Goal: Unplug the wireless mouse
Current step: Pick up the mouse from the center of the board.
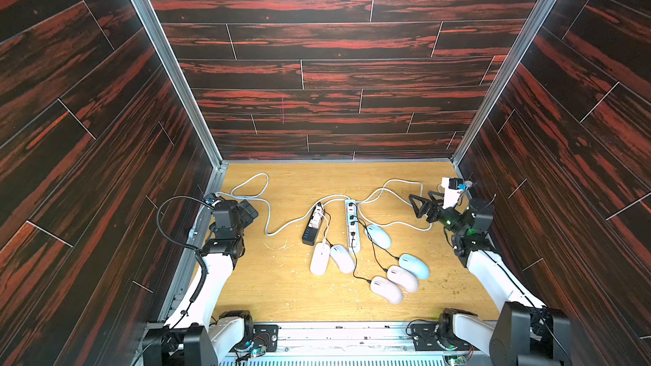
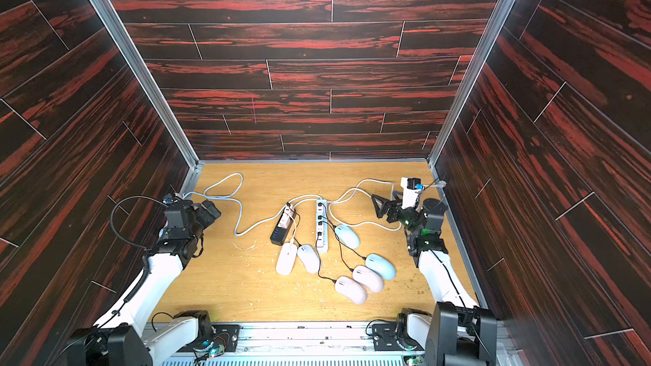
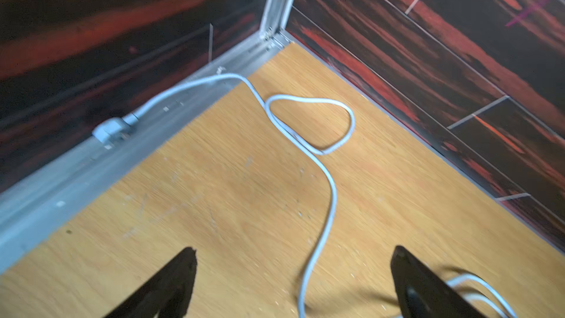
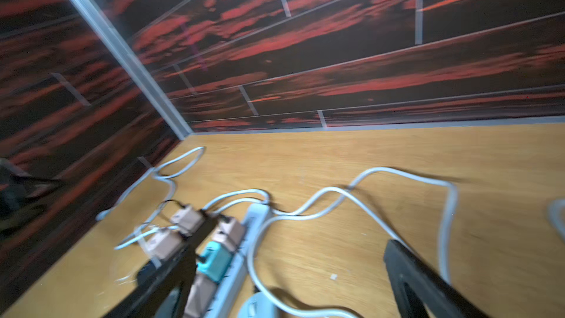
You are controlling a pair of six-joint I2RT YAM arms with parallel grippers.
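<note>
Several computer mice lie mid-table in both top views: two white [image 1: 320, 258] [image 1: 342, 258], two pale blue [image 1: 378, 235] [image 1: 415, 265], two pinkish [image 1: 402, 278] [image 1: 386, 289]. Thin cables run from them to chargers on a black power strip [image 1: 312, 228] and a white power strip [image 1: 353, 227]. Which one the task means I cannot tell. My right gripper [image 1: 421, 205] hovers open to the right of the white strip [image 4: 258, 212]; a teal charger [image 4: 214, 260] and a blue mouse [image 4: 256, 305] show past its fingers. My left gripper [image 1: 248, 211] is open by the left wall.
Thick white cables [image 1: 267, 205] loop across the wooden table [image 1: 281, 297] at left and right [image 2: 355, 193]. A white plug [image 3: 113, 130] rests on the left wall rail. The white block at the back right is part of my right arm's wrist. Dark walls enclose three sides.
</note>
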